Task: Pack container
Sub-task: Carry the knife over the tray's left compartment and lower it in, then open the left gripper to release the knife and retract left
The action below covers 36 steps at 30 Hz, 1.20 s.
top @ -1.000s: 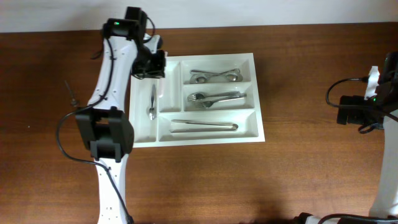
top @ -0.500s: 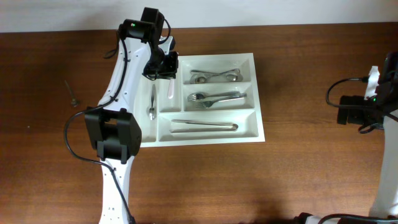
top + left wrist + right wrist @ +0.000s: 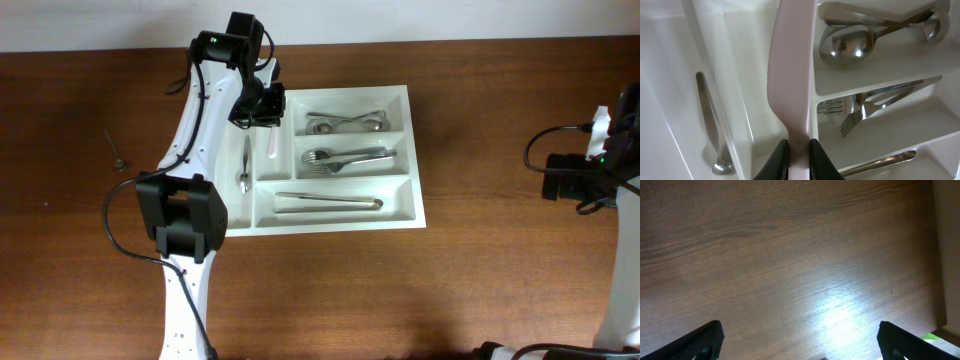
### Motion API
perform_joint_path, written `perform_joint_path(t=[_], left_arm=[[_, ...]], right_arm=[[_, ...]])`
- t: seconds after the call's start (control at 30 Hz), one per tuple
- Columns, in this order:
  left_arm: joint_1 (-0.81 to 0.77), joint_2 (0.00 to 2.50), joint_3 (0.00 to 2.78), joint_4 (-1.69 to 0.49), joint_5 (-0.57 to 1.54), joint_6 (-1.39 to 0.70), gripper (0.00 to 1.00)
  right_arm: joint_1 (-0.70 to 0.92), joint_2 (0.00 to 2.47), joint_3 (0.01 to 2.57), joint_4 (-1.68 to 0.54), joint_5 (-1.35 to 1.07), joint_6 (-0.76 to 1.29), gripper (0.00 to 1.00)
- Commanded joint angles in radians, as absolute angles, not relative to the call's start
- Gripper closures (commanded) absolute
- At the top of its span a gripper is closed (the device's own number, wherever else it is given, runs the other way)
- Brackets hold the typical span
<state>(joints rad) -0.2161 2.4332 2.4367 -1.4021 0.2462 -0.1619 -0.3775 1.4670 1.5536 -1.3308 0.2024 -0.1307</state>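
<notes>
Hanging beside the container divider, pale knife in left gripper

The white tray is lying flat on the surface, midway across, its long side running left to right. Two narrow compartments are standing at its left end and three long ones are stacking up at its right. Spoons are lying in the top long compartment, forks in the middle one, and two long utensils in the bottom one. A small spoon is lying in the outer narrow compartment, bowl toward the near edge. A pale knife is hanging over the inner narrow compartment, close along its right wall, with the left hand pinching its handle end; whether it is touching the floor is unclear.
</notes>
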Motion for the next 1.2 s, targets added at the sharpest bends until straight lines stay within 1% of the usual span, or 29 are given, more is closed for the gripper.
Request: perform_joint_path(t=[0.0,0.1,0.2,0.8,1.17], left_arm=[[-0.218,2.440,2.449,-1.399,0.229,-0.171,0.87],[-0.218,2.440,2.449,-1.399,0.200,-0.171,0.84],[-0.218,2.440,2.449,-1.399,0.193,-0.171,0.84],[-0.223,2.508,2.447,-1.405,0.168,-0.171,0.84],[-0.223,2.510,2.439,-1.369,0.168,-0.171,0.83]], right_arm=[[-0.381,1.448,1.554,-1.330,0.218,-0.122,0.01],[-0.381,1.448,1.554,-1.330,0.218,-0.122,0.01],[-0.381,1.448,1.554,-1.330,0.218,-0.122,0.01],[-0.381,1.448,1.554,-1.330,0.218,-0.122,0.01],[-0.381,1.448,1.554,-1.330,0.218,-0.122,0.01]])
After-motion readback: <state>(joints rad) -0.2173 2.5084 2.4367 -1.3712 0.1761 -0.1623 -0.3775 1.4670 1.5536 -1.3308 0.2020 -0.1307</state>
